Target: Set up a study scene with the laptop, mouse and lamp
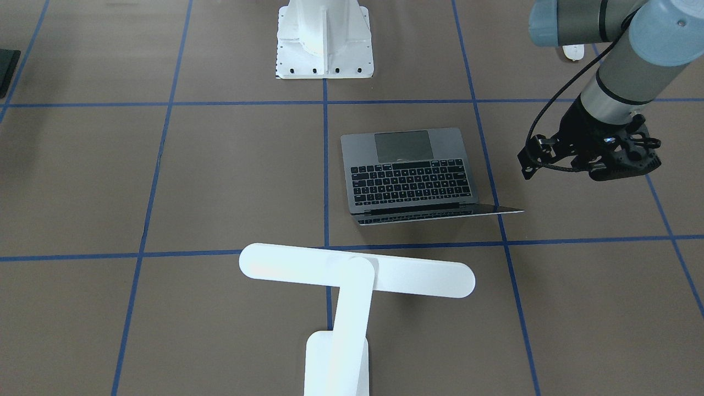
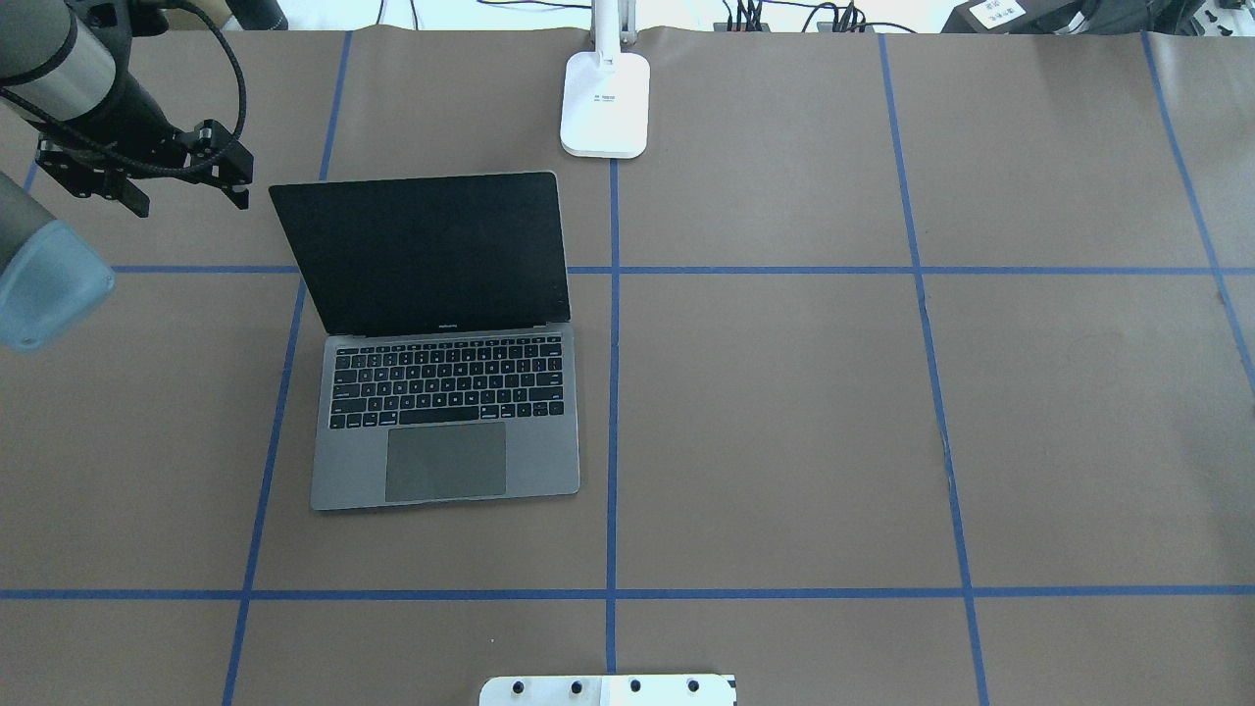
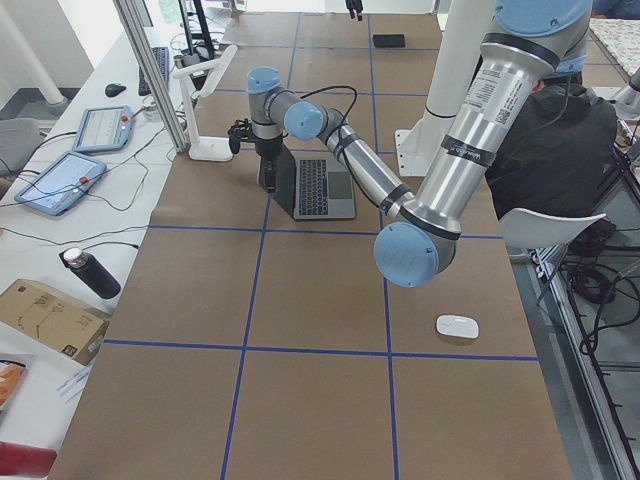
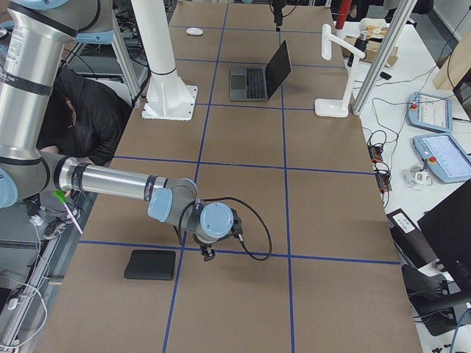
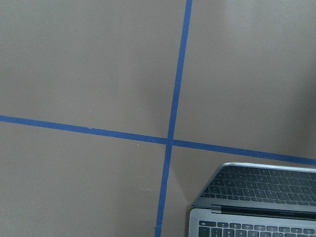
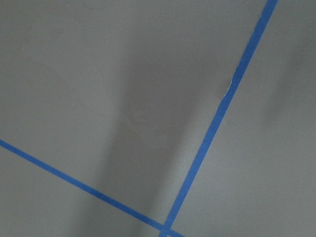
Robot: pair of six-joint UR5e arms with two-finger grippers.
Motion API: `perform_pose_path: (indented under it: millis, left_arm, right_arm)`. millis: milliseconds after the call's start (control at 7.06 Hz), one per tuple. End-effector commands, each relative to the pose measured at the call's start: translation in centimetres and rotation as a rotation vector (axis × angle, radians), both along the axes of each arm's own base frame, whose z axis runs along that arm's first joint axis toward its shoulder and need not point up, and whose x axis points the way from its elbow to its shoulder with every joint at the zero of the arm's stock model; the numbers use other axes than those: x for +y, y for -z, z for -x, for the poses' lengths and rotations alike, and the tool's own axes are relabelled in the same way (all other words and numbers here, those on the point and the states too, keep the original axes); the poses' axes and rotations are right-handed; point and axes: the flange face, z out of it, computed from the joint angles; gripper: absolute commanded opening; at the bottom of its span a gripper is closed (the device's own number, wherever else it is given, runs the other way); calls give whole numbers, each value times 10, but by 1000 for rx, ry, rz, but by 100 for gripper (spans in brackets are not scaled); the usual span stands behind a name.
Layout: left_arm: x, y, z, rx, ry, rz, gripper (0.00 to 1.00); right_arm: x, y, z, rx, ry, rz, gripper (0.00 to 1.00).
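The laptop (image 2: 446, 392) stands open left of the table's middle, its dark screen facing the robot. It also shows in the front view (image 1: 410, 170) and at the bottom right of the left wrist view (image 5: 256, 202). The white lamp (image 1: 357, 275) stands at the far edge behind the laptop, with its base (image 2: 605, 103) right of the screen. The white mouse (image 3: 457, 326) lies on the table's left end, near the robot's side. My left gripper (image 2: 147, 172) hangs to the left of the laptop's screen, fingers open. My right gripper (image 4: 208, 254) is low over the right end; it is open.
A black mouse pad (image 4: 151, 265) lies on the right end, near the right gripper. The white bolted pedestal (image 1: 324, 38) stands at the robot's edge. Tablets, a bottle and a box sit on the side bench (image 3: 60, 230) past the far edge.
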Motion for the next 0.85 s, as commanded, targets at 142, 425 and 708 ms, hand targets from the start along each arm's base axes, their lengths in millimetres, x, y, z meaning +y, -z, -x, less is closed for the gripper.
perform_pose_path:
  millis: [142,425,708]
  left_arm:
    - [3,9,2,7,6,-19,100]
    - [4,16,3,15,8,-30,100]
    - [5,17,2,16,6,-34,100]
  right_arm:
    - [11,-32,34,-60,207,-68,100]
    - [14,-52,47,-60,247,-27,100]
    - [14,-58,57,-65,292,-31,100]
